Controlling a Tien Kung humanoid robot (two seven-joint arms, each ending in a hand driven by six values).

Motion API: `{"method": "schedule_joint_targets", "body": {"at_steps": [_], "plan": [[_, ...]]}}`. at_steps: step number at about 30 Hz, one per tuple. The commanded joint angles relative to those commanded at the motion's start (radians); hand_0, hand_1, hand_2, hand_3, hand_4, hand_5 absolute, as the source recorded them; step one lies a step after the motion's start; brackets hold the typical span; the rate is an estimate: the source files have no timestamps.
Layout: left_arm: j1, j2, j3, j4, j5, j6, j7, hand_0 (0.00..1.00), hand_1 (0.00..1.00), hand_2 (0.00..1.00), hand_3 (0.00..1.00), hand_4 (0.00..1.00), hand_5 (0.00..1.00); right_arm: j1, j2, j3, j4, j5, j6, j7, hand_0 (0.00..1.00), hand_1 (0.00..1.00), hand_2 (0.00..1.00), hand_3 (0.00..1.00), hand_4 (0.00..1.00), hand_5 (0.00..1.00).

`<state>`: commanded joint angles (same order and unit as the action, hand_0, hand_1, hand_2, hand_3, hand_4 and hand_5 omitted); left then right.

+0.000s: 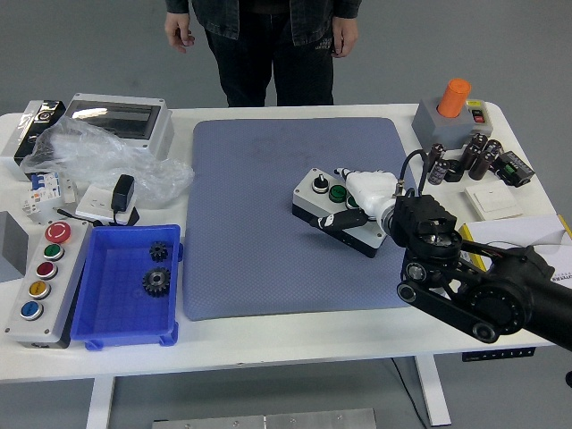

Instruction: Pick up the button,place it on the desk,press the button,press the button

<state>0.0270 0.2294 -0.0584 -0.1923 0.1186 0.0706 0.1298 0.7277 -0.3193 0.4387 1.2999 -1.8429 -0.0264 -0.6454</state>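
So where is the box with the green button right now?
In the head view, the button box sits on the right part of the blue mat, with the robot's right hand on it, below the orange-knob box.

- One blue-grey mat (268, 214) lies in the middle of the worktop (295, 344).
- One button box (332, 207) sits on the mat; three of its buttons show, one black, one green and one partly under the hand.
- One robot hand (357, 198) is over that box.
- Left of the mat, one blue bin (98, 308) holds two gears (157, 266).
- Left of the bin, one long button panel (43, 281) carries five buttons.
- Right of the mat stand one orange-capped switch (454, 100) and one cluster of black capacitors (465, 159), too tightly packed to count.
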Motion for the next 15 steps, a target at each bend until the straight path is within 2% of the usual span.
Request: {"method": "schedule_joint_targets", "body": {"at_steps": [1, 2, 7, 8, 13, 14, 15], "plan": [[0.0, 0.0, 0.001, 0.0, -0.001, 0.0, 0.0, 0.688, 0.702, 0.63, 0.621, 0.56, 0.363, 0.0, 0.001, -0.006, -0.001, -0.002, -0.005, 0.0, 0.77, 0.708, 0.693, 0.95, 0.998, 0.535], [0.0, 0.0, 0.001, 0.0, -0.001, 0.0, 0.0, 0.688, 0.702, 0.629, 0.621, 0.558, 0.363, 0.0, 0.002, -0.009, -0.002, -0.005, -0.008, 0.0, 0.59, 0.605, 0.541, 0.705, 0.965, 0.371], [-0.001, 0.0, -0.001, 0.0, 0.0, 0.001, -0.002, 0.688, 0.702, 0.629, 0.621, 0.558, 0.363, 0.001, 0.004, -0.021, -0.005, -0.015, -0.019, 0.0, 0.59, 0.605, 0.541, 0.705, 0.965, 0.371], [-0.001, 0.0, -0.001, 0.0, 0.001, 0.001, -0.002, 0.688, 0.703, 0.63, 0.621, 0.556, 0.361, 0.001, 0.005, -0.022, -0.005, -0.016, -0.02, 0.0, 0.448, 0.508, 0.469, 0.516, 0.775, 0.223], [-0.001, 0.0, -0.001, 0.0, 0.0, 0.003, -0.004, 0.688, 0.703, 0.63, 0.621, 0.556, 0.361, 0.002, 0.007, -0.03, -0.007, -0.024, -0.033, 0.0, 0.448, 0.508, 0.469, 0.516, 0.775, 0.223], [-0.001, 0.0, -0.001, 0.0, 0.001, 0.004, -0.005, 0.688, 0.703, 0.63, 0.622, 0.555, 0.361, 0.002, 0.007, -0.032, -0.007, -0.026, -0.036, 0.0, 0.407, 0.492, 0.461, 0.509, 0.736, 0.195], [-0.001, 0.0, -0.001, 0.0, 0.001, 0.004, -0.006, 0.688, 0.703, 0.63, 0.622, 0.555, 0.361, 0.003, 0.008, -0.034, -0.007, -0.028, -0.038, 0.0, 0.407, 0.492, 0.461, 0.509, 0.736, 0.195]]}}
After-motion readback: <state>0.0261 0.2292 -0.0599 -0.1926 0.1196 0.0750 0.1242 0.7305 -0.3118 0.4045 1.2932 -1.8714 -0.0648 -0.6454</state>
